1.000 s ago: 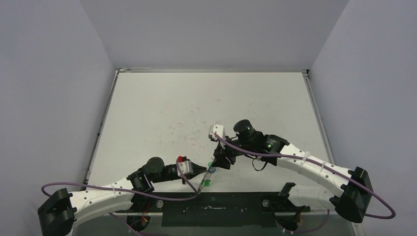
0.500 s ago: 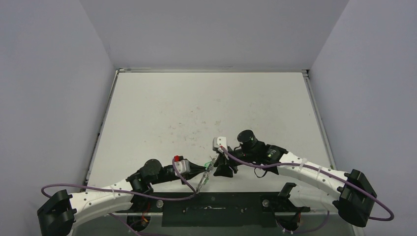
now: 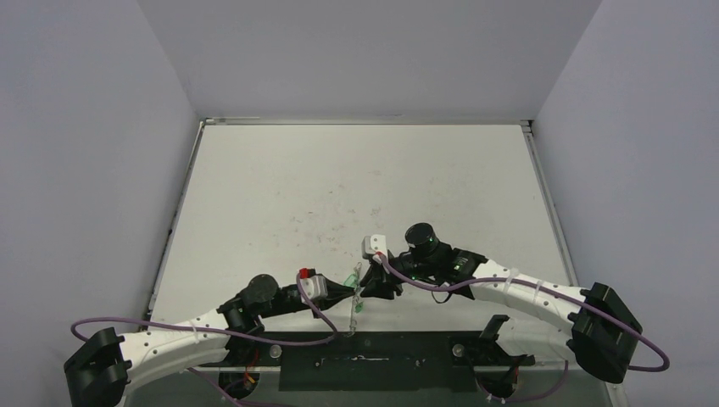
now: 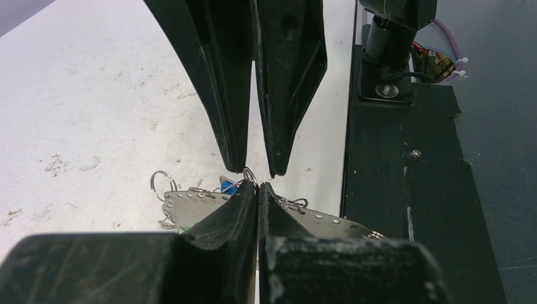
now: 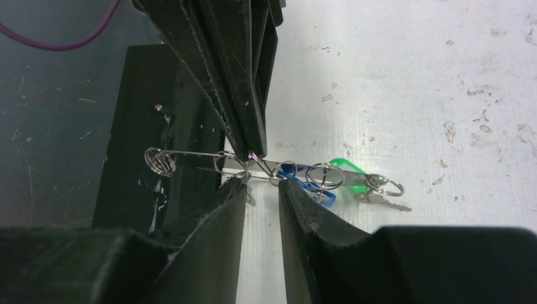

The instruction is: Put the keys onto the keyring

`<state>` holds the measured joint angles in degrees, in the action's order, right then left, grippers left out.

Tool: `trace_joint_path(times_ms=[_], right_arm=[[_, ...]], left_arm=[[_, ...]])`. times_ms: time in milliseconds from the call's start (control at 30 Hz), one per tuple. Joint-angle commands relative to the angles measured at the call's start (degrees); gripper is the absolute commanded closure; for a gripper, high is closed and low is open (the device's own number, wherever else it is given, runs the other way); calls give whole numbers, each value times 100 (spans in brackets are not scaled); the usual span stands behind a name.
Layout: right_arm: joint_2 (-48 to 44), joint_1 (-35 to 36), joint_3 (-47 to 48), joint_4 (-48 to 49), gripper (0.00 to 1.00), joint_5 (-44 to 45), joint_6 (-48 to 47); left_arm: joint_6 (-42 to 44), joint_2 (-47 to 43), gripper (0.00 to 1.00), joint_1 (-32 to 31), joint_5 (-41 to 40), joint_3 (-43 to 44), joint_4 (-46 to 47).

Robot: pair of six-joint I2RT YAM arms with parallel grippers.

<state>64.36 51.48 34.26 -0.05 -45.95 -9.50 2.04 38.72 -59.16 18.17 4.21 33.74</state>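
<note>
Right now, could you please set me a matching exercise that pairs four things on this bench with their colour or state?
Things:
1. left pincer
2. right pincer
3. base plate
4. table

Descriptions:
A. white and scuffed
B. shut on the keyring
C. black
D. fingers slightly apart

Pairs: 1-B, 2-D, 3-C, 4-A
</note>
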Motion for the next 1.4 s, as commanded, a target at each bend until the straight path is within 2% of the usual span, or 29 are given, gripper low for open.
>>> trace_joint_path(times_ms=[0, 433, 700, 833, 1367], right_arm=[[229, 95, -29, 418, 75, -242, -90], [320, 213, -179, 737, 77, -5, 106], [-232, 200, -135, 397, 68, 421, -1], [-402, 204, -109, 395, 67, 510, -26], [265, 283, 52, 933, 69, 60, 45]], left_arm=[[-88, -130, 100, -8, -15, 56, 556], [-73, -202, 100, -11, -51, 22, 486], [-73, -206, 100, -8, -34, 10, 458], [-92, -233, 100, -10, -7, 24, 446], [-100, -247, 100, -8, 20, 68, 405]])
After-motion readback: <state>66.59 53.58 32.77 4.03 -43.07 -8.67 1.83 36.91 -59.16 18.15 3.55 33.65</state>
